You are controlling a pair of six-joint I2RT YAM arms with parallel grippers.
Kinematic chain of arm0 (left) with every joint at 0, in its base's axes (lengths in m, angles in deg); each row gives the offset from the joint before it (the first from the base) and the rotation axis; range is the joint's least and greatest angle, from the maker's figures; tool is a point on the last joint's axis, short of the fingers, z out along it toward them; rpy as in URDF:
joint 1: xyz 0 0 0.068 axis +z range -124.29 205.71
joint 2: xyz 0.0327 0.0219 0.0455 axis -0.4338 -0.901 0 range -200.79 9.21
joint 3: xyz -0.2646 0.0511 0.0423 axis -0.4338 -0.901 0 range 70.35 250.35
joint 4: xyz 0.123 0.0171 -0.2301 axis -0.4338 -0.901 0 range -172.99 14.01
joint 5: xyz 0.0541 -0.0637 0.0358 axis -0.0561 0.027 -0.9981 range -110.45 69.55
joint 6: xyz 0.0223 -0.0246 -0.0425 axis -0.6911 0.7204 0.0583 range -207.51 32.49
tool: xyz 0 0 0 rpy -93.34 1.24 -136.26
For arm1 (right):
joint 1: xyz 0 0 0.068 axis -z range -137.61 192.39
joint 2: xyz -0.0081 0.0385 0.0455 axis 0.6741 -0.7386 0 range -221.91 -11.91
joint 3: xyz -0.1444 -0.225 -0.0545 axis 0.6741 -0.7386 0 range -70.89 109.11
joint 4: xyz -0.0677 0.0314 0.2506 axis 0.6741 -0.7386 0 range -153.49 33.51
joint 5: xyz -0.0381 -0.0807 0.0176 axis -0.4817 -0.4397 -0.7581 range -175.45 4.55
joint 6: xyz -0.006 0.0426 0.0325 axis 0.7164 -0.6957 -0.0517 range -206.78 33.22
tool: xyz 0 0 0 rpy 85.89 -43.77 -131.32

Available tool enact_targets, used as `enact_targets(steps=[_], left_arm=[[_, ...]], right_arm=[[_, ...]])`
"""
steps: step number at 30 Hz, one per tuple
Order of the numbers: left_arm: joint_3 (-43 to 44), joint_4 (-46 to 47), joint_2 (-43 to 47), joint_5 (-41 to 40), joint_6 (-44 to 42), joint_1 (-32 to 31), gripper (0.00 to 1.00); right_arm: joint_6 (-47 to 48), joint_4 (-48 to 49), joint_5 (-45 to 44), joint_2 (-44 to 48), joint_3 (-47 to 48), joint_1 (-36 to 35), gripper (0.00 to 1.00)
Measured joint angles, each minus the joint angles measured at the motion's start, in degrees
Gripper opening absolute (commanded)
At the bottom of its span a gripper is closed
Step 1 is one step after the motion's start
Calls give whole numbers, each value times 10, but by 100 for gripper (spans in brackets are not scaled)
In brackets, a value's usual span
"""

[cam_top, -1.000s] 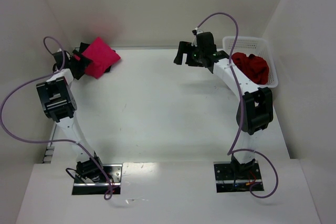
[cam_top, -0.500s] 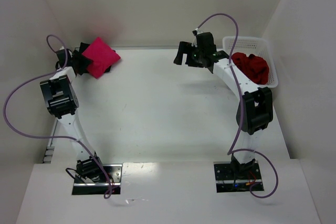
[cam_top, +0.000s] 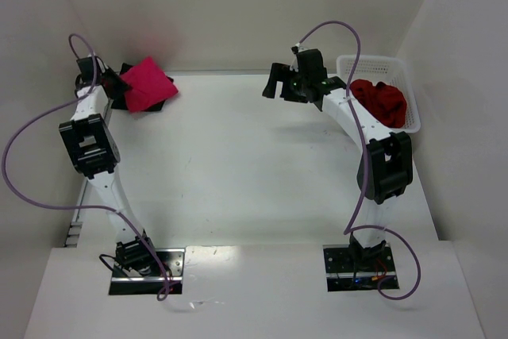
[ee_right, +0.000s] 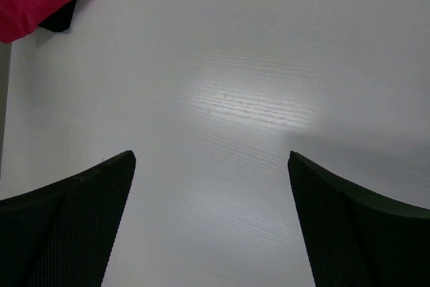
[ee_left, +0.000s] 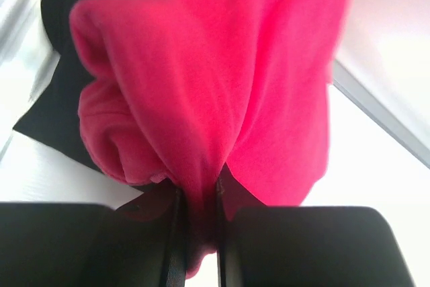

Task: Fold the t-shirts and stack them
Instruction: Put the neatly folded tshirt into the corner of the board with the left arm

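A folded crimson-pink t-shirt (cam_top: 148, 84) lies at the far left corner of the table, on top of a black t-shirt (cam_top: 127, 73) whose edges stick out. My left gripper (cam_top: 113, 87) is at its left edge, shut on a pinch of the pink cloth (ee_left: 201, 99); the black shirt (ee_left: 60, 112) shows beneath. A crumpled darker red t-shirt (cam_top: 381, 101) fills the white basket (cam_top: 349, 65) at the far right. My right gripper (cam_top: 274, 81) hovers open over bare table at the back centre, nothing between its fingers (ee_right: 67, 220).
White walls enclose the table on the left, back and right. The basket stands against the right wall behind my right arm. Both arm bases sit at the near edge.
My left gripper closed on the pink shirt's edge and moved up and back a little. The shirt's left side shifted slightly with it. The right arm has not moved.
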Motion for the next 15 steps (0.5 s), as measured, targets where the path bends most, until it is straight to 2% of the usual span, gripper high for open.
enact_targets(steps=[5,9,11,15], left_arm=[[167,-115,-32,-14,-60,0,22],[262,-183,-50,-40,-101,-4,25],[323,-217,-77,-51,-120,-5,26],[516,-306,-181,-63,-158,-7,26]], right_arm=[[0,0,4,0,0,0,100],[0,-3,5,0,0,0,100],[0,-4,5,0,1,0,100],[0,-7,6,-1,5,0,100]])
